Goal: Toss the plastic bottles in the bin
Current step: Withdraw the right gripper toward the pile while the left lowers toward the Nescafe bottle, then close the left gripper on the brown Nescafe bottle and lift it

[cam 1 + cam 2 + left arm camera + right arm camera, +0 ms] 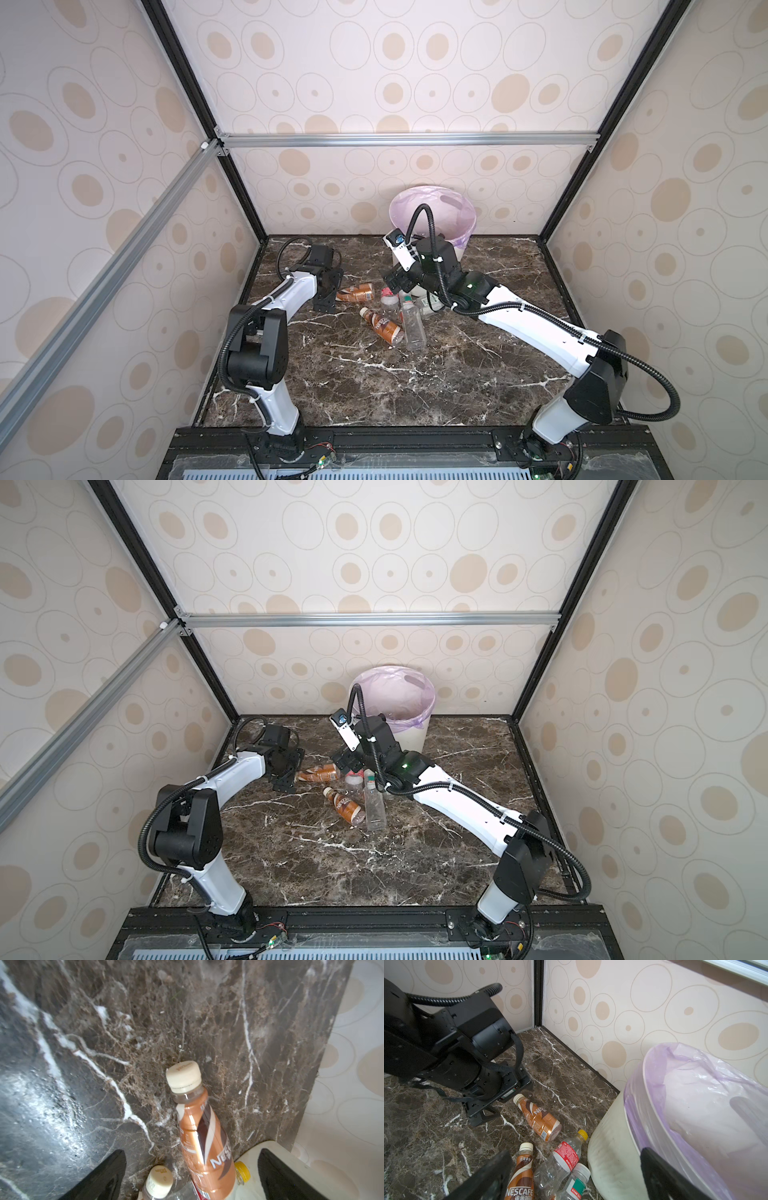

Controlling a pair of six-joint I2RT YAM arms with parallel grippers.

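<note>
The bin (pixel 444 216) (pixel 685 1109), off-white with a lilac liner, stands at the back wall. Several plastic bottles lie in front of it. One brown-orange bottle (pixel 355 293) (pixel 204 1136) lies nearest my left gripper (pixel 326 301) (pixel 192 1152), which is open and low over the table. Its fingertips are beside the bottle's cap end and touch nothing. A second brown-orange bottle (pixel 382 326) (pixel 522 1178), a clear red-labelled one (pixel 562 1159) and a green-labelled one (pixel 576 1182) lie below my right gripper (pixel 392 282) (pixel 574 1156). It hovers open and empty by the bin's rim.
A long clear bottle (pixel 413 328) lies beside the second brown one. The dark marble tabletop (pixel 374 382) is enclosed by patterned walls on three sides. The left arm's wrist (pixel 452 1057) stands close to the right gripper's left.
</note>
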